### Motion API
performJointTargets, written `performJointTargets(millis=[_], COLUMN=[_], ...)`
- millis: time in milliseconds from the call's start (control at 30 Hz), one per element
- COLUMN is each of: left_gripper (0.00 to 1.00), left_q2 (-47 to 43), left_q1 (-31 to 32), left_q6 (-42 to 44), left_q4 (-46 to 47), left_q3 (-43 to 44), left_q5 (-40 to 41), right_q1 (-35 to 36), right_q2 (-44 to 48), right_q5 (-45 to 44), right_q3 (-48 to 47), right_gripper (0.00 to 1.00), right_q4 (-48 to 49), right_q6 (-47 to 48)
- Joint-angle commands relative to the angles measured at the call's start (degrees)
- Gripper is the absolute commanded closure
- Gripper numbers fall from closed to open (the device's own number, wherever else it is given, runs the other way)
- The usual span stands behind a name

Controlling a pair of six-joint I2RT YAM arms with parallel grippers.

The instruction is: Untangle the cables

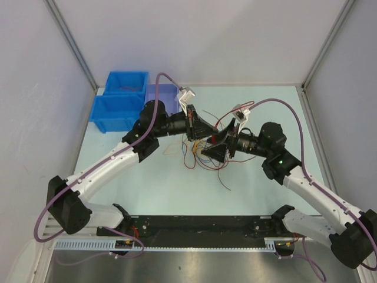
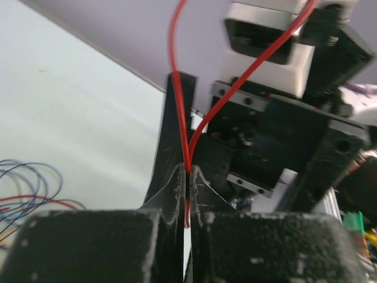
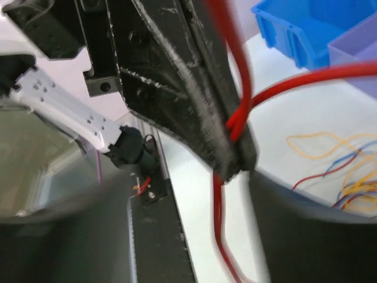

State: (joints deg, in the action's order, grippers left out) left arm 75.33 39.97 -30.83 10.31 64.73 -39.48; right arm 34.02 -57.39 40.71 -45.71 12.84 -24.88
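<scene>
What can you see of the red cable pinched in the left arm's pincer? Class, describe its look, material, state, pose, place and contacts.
The red cable is a thin, glossy, plastic-looking wire. Two strands of it meet at the shut left pincer, pinched between the black fingertips, with a short piece showing below them. Above, one strand rises almost straight; the other curves off to the right. Nothing else visibly touches it.

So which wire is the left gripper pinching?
The red wire, clamped between the shut left gripper fingers; the other wires lie loose on the table.
</scene>
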Motion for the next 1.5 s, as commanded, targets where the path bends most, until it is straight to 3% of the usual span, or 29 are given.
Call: performJointTargets(millis=[0,133,267,567,733,933,1133,1467], left_gripper=[1.0,1.0,1.0,1.0,1.0,1.0,1.0,1.0], left_q2=[-2.1,-2.7,-3.5,-2.4,-1.2,2.0,8.2,15.8], left_q1=[-0.8,-5.9,-12.0,-21.2,-25.0,-28.4,-35.6,-42.2], left_q6=[5.7,6.0,4.8,8.3,10.2,15.5,13.8,15.3], left_q4=[-8.3,-14.2,-15.2,-22.5,-26.0,-22.7,-19.9,-12.2], left_q3=[6.2,9.1,11.0,22.2,28.4,30.2,32.5,31.9], left_q5=[10.6,15.8,16.3,25.5,39.2,52.2,53.7,52.1], right_q1=[0.3,-1.2,-4.3,-5.5,-5.5,-5.4,-5.0,-5.3], right_q2=[5.4,10.2,12.4,12.0,11.6,11.9,11.9,12.8], right_q5=[-13.6,-39.2,-50.4,-47.7,-46.9,-44.9,-41.3,-38.7], right_q3=[-2.7,-2.7,-2.5,2.9,5.0,7.6,10.0,11.5], right_gripper=[0.0,0.0,0.0,0.02,0.03,0.03,0.04,0.03], right_q4=[-4.4,-14.9,-22.9,-25.0,-25.0,-24.7,-23.0,-22.6], right_q6=[2.6,1.7,-2.0,-7.1,-8.1,-8.6,-9.3,-7.6])
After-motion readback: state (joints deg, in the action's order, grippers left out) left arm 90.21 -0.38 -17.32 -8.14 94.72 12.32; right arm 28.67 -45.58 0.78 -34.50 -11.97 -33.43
